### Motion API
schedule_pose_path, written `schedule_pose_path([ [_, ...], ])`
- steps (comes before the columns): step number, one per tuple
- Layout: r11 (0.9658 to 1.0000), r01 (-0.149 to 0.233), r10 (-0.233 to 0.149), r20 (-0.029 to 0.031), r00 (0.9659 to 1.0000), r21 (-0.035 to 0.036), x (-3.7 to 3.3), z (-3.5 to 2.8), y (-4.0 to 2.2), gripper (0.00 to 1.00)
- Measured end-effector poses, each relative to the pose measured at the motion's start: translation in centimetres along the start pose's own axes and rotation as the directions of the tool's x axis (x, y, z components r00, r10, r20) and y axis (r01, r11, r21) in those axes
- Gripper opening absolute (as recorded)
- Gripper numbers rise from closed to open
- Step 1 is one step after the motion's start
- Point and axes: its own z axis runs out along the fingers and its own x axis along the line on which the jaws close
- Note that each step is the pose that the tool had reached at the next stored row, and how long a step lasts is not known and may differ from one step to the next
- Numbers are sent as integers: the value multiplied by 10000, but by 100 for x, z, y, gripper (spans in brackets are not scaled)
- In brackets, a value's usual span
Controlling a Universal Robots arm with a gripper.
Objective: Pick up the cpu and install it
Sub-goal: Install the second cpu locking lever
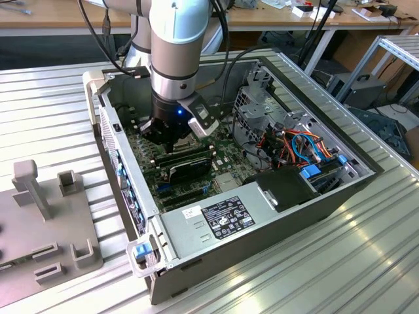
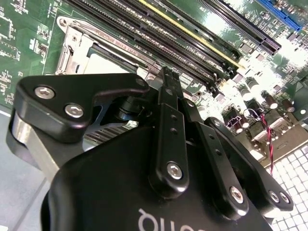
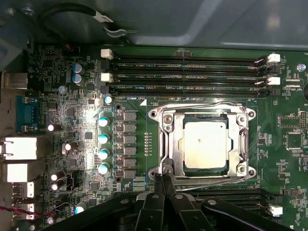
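Observation:
The cpu (image 3: 204, 144) is a pale silver-grey square lying flat inside the metal-framed socket (image 3: 166, 144) on the green motherboard, in the first wrist view. My gripper (image 3: 163, 179) hovers just off the socket's corner, its two black fingers pressed together with nothing between them. In the second wrist view the gripper (image 2: 166, 79) sits in front of the socket, and a pale patch of the cpu (image 2: 108, 65) shows past it. In the exterior view the gripper (image 1: 169, 139) reaches down into the open computer case (image 1: 262, 255).
Long black memory slots (image 3: 187, 72) run beside the socket, with more on its other side. A grey power-supply box (image 1: 216, 219) fills the case's near side. A drive cage (image 1: 262, 111) and coloured cables (image 1: 301, 147) lie at the exterior view's right. A grey fixture (image 1: 39, 216) stands outside at the left.

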Motion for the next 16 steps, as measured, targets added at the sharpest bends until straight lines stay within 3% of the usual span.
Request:
schedule_pose_path([
  [7, 10000, 3, -3, 0, 10000, 27, 24, 46, -1, 11],
  [16, 10000, 2, -2, 1, 10000, 24, 25, 58, 0, 11],
])
